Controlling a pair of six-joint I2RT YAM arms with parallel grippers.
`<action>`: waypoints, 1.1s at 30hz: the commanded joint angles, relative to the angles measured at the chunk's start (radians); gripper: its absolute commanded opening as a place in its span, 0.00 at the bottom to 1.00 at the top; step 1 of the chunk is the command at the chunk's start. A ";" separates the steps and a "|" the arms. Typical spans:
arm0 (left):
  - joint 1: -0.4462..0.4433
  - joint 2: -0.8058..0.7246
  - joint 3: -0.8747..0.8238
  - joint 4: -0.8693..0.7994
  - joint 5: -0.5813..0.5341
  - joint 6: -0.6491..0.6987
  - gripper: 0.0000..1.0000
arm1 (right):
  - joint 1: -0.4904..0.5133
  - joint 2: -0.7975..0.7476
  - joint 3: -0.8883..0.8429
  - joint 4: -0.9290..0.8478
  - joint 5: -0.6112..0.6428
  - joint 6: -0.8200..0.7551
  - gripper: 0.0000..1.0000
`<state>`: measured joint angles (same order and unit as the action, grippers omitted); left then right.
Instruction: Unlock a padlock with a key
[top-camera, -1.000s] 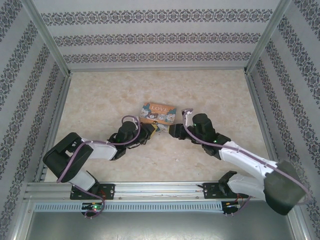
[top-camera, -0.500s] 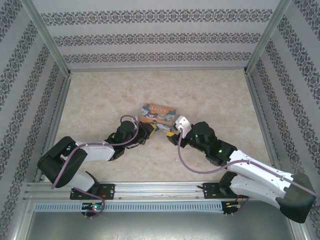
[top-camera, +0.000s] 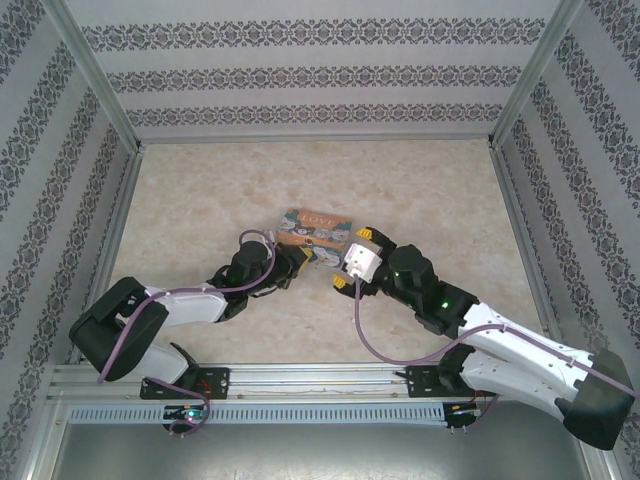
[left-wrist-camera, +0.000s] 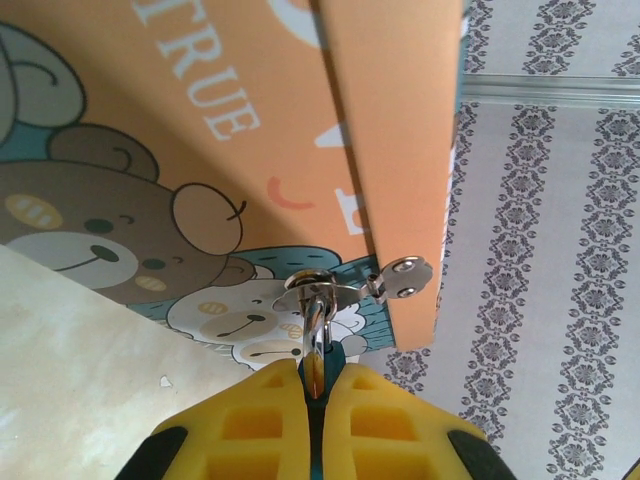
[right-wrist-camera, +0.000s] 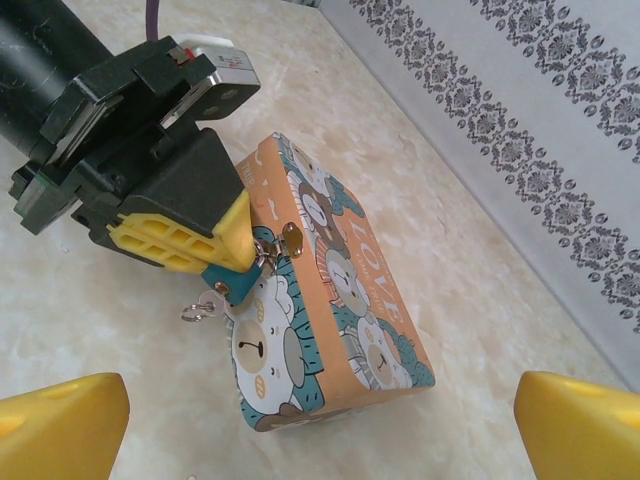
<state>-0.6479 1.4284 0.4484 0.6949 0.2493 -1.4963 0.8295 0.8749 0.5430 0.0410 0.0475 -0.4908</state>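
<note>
Mostly the right arm has moved, its wrist rolled over. The left gripper's (right-wrist-camera: 240, 262) jaws stay clamped on the padlock (right-wrist-camera: 238, 283) at the box's (right-wrist-camera: 340, 300) clasp, with the key (right-wrist-camera: 203, 308) just beside it. The right gripper (top-camera: 352, 258), jaws wide and empty, faces the box, probably lining up for the key.

Loads of free room on the beige marbled tabletop (top-camera: 200, 190) from 9 round to 1 o'clock of the flat orange-and-teal illustrated cardboard box (top-camera: 315, 227). The tight bit is the box's 6 o'clock edge. In the right wrist view the left gripper (right-wrist-camera: 243, 262), black with yellow pads, clamps the tiny teal-blue padlock (right-wrist-camera: 238, 287) from 10 o'clock, and the box walls off 12 through 6 (no way in there). Bare tabletop lies at 7 to 9 o'clock, though the tiny silvery metal key (right-wrist-camera: 197, 311) sits just beside the padlock there. The right gripper (top-camera: 350, 258) faces that gap, yellow fingers spread wide.
</note>
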 joint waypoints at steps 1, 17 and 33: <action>-0.013 -0.042 0.036 -0.034 -0.013 0.017 0.02 | 0.010 0.008 -0.011 0.005 -0.013 -0.060 0.98; -0.013 -0.071 0.047 -0.087 -0.022 -0.003 0.00 | 0.068 0.169 0.017 0.021 0.022 -0.214 0.81; -0.013 -0.077 0.052 -0.093 -0.025 -0.010 0.00 | 0.079 0.349 0.085 0.098 0.084 -0.228 0.55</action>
<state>-0.6479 1.3808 0.4675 0.5987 0.2409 -1.4975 0.8997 1.2053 0.5972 0.0982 0.1001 -0.7109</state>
